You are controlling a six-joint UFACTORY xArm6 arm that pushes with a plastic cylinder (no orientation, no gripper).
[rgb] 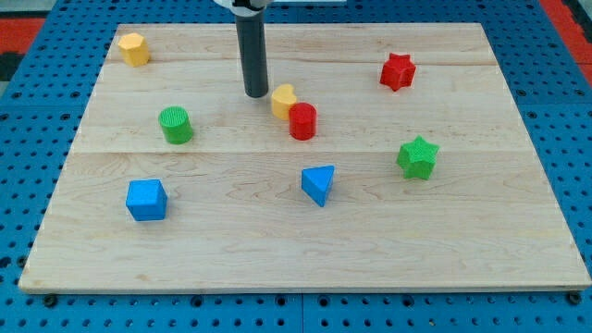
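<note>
My tip (256,94) rests on the wooden board (305,250) near the view's top, left of centre. Just to its right, a small gap away, sits a yellow heart-shaped block (283,99). A red cylinder (302,121) touches that yellow block on its lower right. A green cylinder (175,125) stands to the tip's lower left. Below the red cylinder lies a blue triangular block (319,183).
A yellow hexagonal block (134,48) sits at the top left corner. A red star (397,71) is at the upper right and a green star (417,156) at the right. A blue cube (146,200) lies at the lower left. Blue pegboard (37,55) surrounds the board.
</note>
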